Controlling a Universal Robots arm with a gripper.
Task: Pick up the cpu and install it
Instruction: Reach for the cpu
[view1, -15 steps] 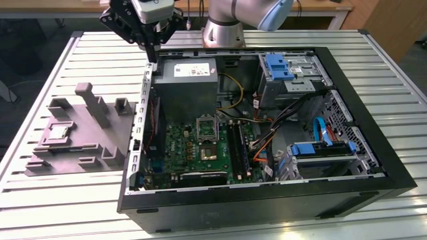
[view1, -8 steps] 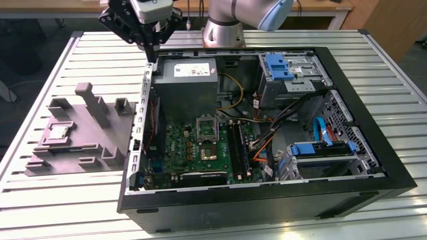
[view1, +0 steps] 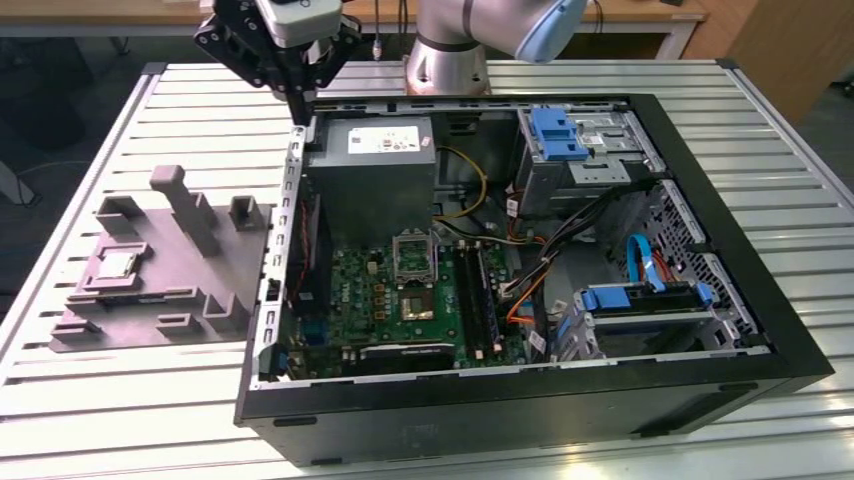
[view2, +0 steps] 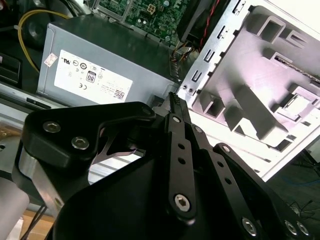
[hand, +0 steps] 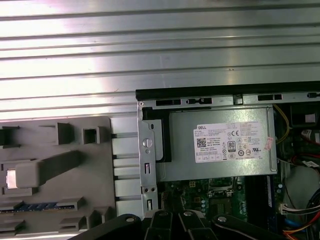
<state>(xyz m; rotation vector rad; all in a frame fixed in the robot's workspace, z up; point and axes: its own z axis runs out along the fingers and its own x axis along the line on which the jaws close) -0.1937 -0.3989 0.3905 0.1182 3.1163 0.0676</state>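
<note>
The cpu (view1: 115, 265) is a small silver square lying flat in a pocket of the grey plastic fixture (view1: 160, 290), on the exterior view's left beside the computer case. In the second wrist view the cpu (view2: 298, 102) shows as a pale patch in the fixture (view2: 260, 65). My gripper (view1: 299, 100) hangs high above the case's far left corner, well away from the cpu, fingers pointing down. They look shut with nothing between them, and the gripper (view2: 173, 97) looks the same from behind. The motherboard socket (view1: 414, 255) lies open inside the case.
The open black computer case (view1: 747, 330) holds a grey power supply (view1: 374, 155), cables, blue drive brackets (view1: 558, 135) and a metal side wall (view1: 283, 250) next to the fixture. Everything rests on a slatted metal table (view1: 120, 390). The arm's base (view1: 447, 60) stands behind the case.
</note>
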